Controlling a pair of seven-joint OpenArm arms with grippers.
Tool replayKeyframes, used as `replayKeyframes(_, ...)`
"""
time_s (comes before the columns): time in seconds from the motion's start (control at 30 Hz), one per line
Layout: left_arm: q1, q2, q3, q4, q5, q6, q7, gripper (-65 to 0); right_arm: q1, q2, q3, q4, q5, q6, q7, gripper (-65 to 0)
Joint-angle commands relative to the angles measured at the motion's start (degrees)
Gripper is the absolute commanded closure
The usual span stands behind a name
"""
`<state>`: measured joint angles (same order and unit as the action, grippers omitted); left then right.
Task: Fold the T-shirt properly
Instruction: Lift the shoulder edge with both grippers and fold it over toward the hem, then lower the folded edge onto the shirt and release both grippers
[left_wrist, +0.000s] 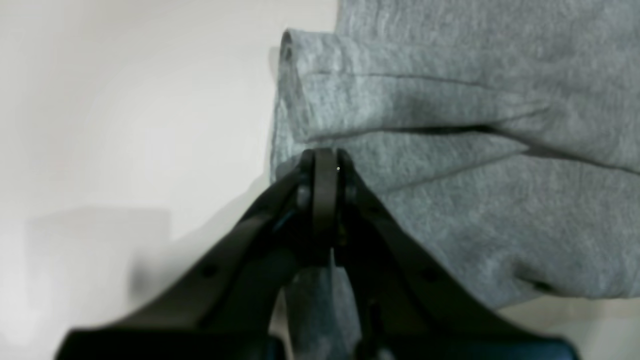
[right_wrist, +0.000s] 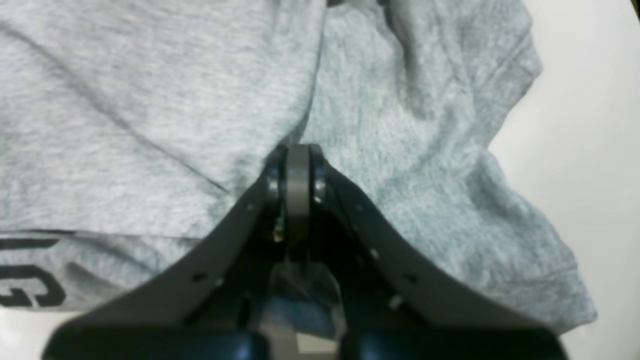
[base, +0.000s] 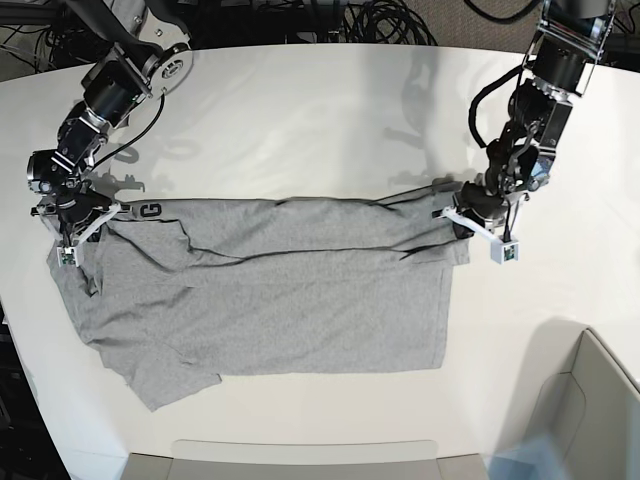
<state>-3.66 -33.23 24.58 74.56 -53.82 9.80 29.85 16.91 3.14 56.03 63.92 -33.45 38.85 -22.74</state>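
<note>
Both claws are closed tight, pinching cloth: the left gripper (base: 462, 222) and right gripper (base: 88, 222) hold opposite ends of the T-shirt (base: 270, 300). It lies on the white table (base: 320, 120), with a grey bin (base: 590, 410) near the corner.

Black lettering on the T-shirt (right_wrist: 150, 100) ran off the right wrist picture's left edge (only a "G" read clearly). In the base view the "G" could also be read. The left wrist view was blurred only at the gripper.
</note>
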Motion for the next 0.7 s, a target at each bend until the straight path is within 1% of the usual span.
replayKeyframes(0.0, 2.21, -1.01, -1.59, -0.06, 0.59, 2.29, 4.04, 0.0, -0.77, -1.25, -0.16, 1.18, -1.41, 1.15, -2.53, -0.8)
replayKeyframes(0.07, 5.20, -1.10, -5.02, 1.00, 0.68, 2.29, 4.04, 0.0, -2.27, -3.36, -0.16, 4.08, -1.93, 1.15, -2.53, -0.8)
replayKeyframes(0.13, 7.66, -1.18, -8.01, 2.75, 0.68, 2.20, 4.04, 0.0, -3.15, -5.64, -0.16, 6.37, -4.48, 1.15, -2.44, -0.8)
replayKeyframes(0.17, 8.80, -1.98, -9.33, 3.98, 0.68, 2.20, 4.22, 0.0, -3.15, -6.70, -0.16, 7.42, -6.06, 1.15, -2.44, -0.8)
replayKeyframes(0.23, 10.83, -3.47, -10.47, 6.71, 0.68, 2.20, 4.40, 0.0, -3.50, -8.98, -0.07, 9.62, -8.70, 1.15, -2.44, -0.8)
replayKeyframes(0.33, 13.55, -4.00, -12.58, 8.91, 0.50, 2.20, 4.57, 0.0, -5.35, -11.71, -0.07, 13.49, -9.67, 1.15, -2.44, -0.8)
replayKeyframes(0.37, 14.61, -4.00, -13.55, 9.08, 0.50, 2.20, 4.57, 0.0, -6.14, -12.14, -0.07, 14.63, -9.76, 1.15, -2.44, -0.8)
replayKeyframes(0.57, 21.02, -4.00, -17.94, 9.26, 0.68, 2.11, 4.04, 0.0, -11.15, -12.14, 0.19, 16.04, -9.76, 1.15, -2.27, -0.8)
replayKeyframes(0.6, 21.73, -4.00, -18.82, 9.35, 0.68, 1.49, 4.04, 0.0, -12.03, -12.14, 0.28, 16.56, -9.76, 1.15, -2.18, -0.8)
replayKeyframes(0.67, 22.78, -4.00, -21.11, 9.35, 0.68, -2.46, 4.04, 0.0, -14.05, -12.14, 0.19, 18.15, -9.67, 1.15, -2.18, -0.8)
